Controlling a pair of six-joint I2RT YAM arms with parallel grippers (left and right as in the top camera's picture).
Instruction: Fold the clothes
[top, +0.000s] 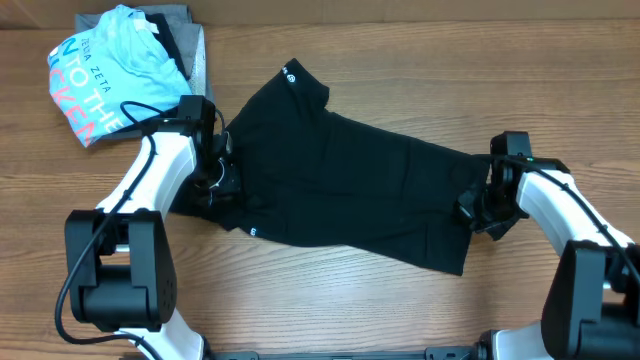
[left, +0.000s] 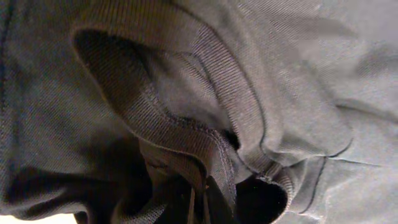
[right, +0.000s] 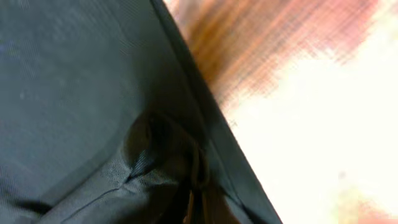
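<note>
The black T-shirt (top: 340, 180) lies spread across the middle of the wooden table, with small white logos near its top and lower left. My left gripper (top: 218, 178) is at the shirt's left end, shut on its ribbed neck fabric (left: 205, 143). My right gripper (top: 478, 205) is at the shirt's right end, shut on bunched black cloth near the edge (right: 186, 162). Both pairs of fingers are mostly hidden by fabric in the wrist views.
A light blue tee with white and coral lettering (top: 110, 75) lies on grey folded garments (top: 190, 45) at the back left. Bare wooden tabletop (top: 400, 60) surrounds the shirt.
</note>
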